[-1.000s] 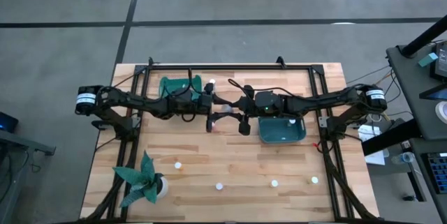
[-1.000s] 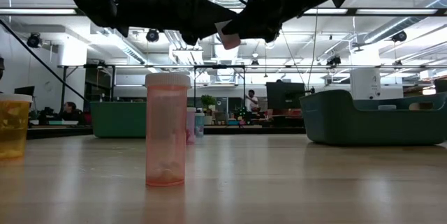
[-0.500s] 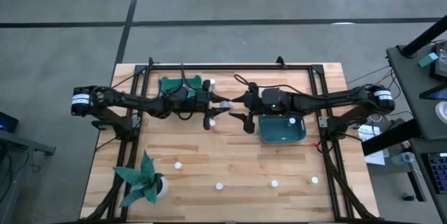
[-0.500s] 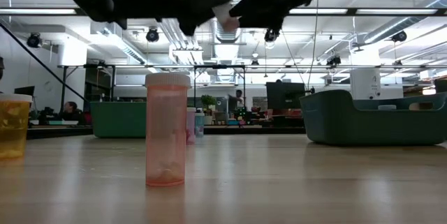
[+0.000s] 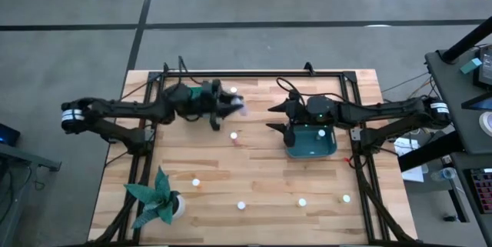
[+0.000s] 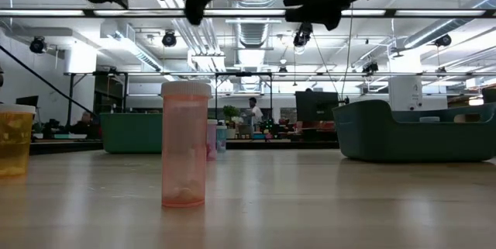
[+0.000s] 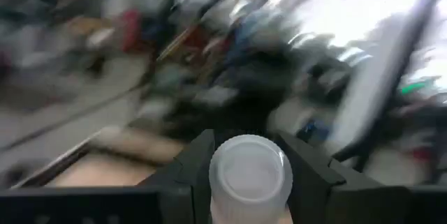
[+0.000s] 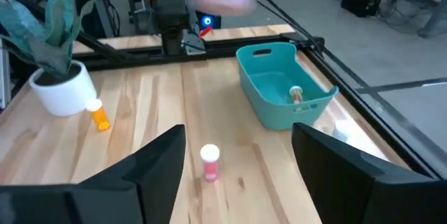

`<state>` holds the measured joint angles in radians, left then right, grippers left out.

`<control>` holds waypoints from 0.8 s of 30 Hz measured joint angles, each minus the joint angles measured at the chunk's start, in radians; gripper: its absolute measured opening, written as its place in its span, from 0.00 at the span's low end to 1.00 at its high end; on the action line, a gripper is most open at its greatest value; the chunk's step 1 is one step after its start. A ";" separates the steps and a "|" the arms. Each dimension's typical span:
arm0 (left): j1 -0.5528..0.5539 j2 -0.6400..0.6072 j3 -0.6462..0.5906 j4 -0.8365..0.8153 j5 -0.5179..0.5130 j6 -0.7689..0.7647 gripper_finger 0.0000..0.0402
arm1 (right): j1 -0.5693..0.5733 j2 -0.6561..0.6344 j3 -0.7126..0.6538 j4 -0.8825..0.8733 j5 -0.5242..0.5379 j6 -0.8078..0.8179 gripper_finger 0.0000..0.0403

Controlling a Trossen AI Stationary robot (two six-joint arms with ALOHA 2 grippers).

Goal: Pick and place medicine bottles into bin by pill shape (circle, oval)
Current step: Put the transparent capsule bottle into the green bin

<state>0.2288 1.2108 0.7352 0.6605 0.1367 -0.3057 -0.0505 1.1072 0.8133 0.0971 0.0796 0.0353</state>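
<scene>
My left gripper (image 7: 248,182) is clamped on a white-capped medicine bottle (image 7: 250,175), held aloft near the far teal bin (image 5: 201,91). I judge it light, rigid and slick; grip mid-body. My right gripper (image 8: 237,168) hangs spread wide, holding nothing.

The table (image 5: 254,178) is light wood in pale planks, framed by black rails. Both arms are dark, nearly black, with white bands at their outer ends. At the centre right of the high view sits a teal bin (image 5: 310,142); a second teal bin (image 5: 190,92) lies upper left. A teal paper plant (image 5: 154,197) in a white pot fills the lower left. The bottle (image 7: 250,175) between the left gripper (image 7: 248,155)'s dark fingers has a white cap. In the low view, a pink translucent bottle (image 6: 184,143) stands at centre left and an amber one (image 6: 15,140) at the left edge.
</scene>
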 joint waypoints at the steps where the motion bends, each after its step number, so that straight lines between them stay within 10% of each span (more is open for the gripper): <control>1: 0.018 -0.017 0.008 -0.055 -0.049 0.011 0.28 | 0.000 0.000 -0.006 -0.002 0.000 0.004 0.62; 8: 0.047 -0.042 0.006 -0.146 -0.117 0.090 0.28 | 0.000 0.028 -0.016 -0.002 0.000 0.020 0.62; 18: 0.085 -0.036 -0.017 -0.507 -0.649 0.217 0.28 | 0.000 0.086 -0.018 0.025 0.000 0.016 0.62; 24: 0.173 0.003 -0.099 -0.504 -0.701 0.151 0.28 | 0.000 0.127 -0.018 0.070 0.000 0.007 0.62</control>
<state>0.4015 1.2135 0.6357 0.1569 -0.5638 -0.1542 -0.0505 1.2339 0.7956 0.1674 0.0795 0.0424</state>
